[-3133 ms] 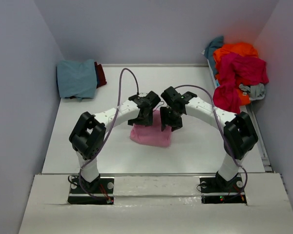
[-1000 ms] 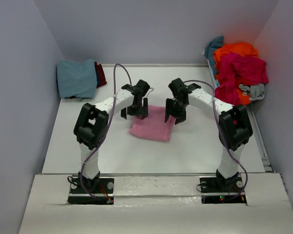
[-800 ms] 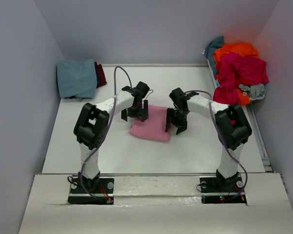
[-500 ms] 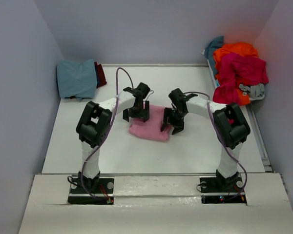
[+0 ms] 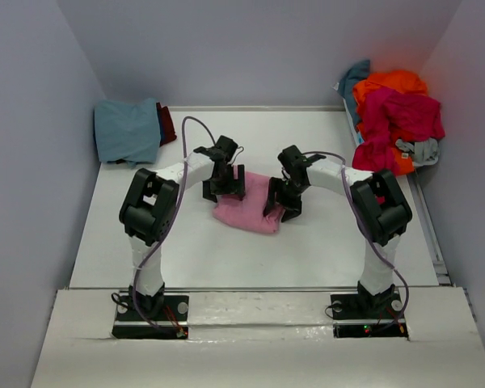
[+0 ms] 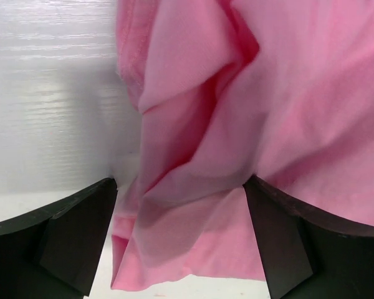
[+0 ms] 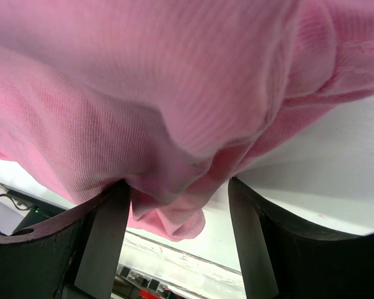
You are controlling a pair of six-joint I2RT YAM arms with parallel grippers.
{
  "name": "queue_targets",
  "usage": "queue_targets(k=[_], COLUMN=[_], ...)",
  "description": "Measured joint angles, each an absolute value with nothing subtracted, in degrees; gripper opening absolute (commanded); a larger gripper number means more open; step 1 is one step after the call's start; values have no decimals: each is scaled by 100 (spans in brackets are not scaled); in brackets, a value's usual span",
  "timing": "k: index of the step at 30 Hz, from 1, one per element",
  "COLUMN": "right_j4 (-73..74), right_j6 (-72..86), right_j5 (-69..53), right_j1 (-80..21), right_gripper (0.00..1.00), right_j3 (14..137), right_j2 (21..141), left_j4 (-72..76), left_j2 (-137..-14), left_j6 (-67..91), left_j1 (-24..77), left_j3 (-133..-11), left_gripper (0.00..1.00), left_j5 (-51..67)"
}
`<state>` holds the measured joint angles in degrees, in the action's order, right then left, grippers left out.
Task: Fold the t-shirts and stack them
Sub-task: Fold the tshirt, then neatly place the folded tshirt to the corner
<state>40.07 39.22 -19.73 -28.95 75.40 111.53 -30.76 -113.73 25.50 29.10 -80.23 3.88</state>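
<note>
A light pink t-shirt (image 5: 247,208) lies folded in the middle of the table. My left gripper (image 5: 225,184) is at its far left edge, open. In the left wrist view the wrinkled pink t-shirt (image 6: 249,106) runs between the spread fingers (image 6: 75,233) of that gripper (image 6: 181,240) without being pinched. My right gripper (image 5: 281,204) is at the shirt's right edge, also open. In the right wrist view a bunched hem of the pink t-shirt (image 7: 168,112) hangs between that gripper's (image 7: 177,240) wide fingers (image 7: 262,243), touching the left one.
A folded dusty teal-blue t-shirt (image 5: 128,129) lies at the back left on a dark red one (image 5: 167,123). An unfolded pile at the back right holds orange (image 5: 392,83), crimson-magenta (image 5: 400,115), grey (image 5: 420,150) and teal (image 5: 354,77) shirts. Walls close in both sides.
The right gripper has dropped nearer along the pink shirt's right edge and opened a little wider. The left gripper shifted slightly left at the far edge. The shirt is about as wide as before.
</note>
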Motion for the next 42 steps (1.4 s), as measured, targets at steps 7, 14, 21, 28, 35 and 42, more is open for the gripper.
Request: queue_targets(k=[7, 14, 21, 28, 35, 42], right_j4=[4274, 4733, 4958, 4724, 4370, 4353], right_j6=[3826, 3726, 3660, 3647, 3642, 3629], right_j5=[-1686, -1538, -1472, -1710, -1979, -1929], right_j1=[-2895, -2895, -2902, -2906, -2897, -2897], right_gripper=[70, 70, 67, 61, 52, 48], right_j3=[7662, 8567, 9515, 8733, 7926, 7876], right_j2=[11078, 10694, 10315, 10543, 11351, 11338], left_j4=[-2550, -2036, -1594, -1490, -1404, -1297], left_j2=[-11209, -11198, -11168, -11181, -11236, -11314], left_j6=[2453, 2445, 2504, 2510, 2512, 2515], left_j1=[2888, 2836, 2633, 2615, 2615, 2576], left_j3=[-7749, -7601, -7369, -7343, -7352, -7352], left_gripper=[99, 99, 98, 98, 98, 98], left_j5=[1055, 1815, 2434, 2585, 2764, 3037])
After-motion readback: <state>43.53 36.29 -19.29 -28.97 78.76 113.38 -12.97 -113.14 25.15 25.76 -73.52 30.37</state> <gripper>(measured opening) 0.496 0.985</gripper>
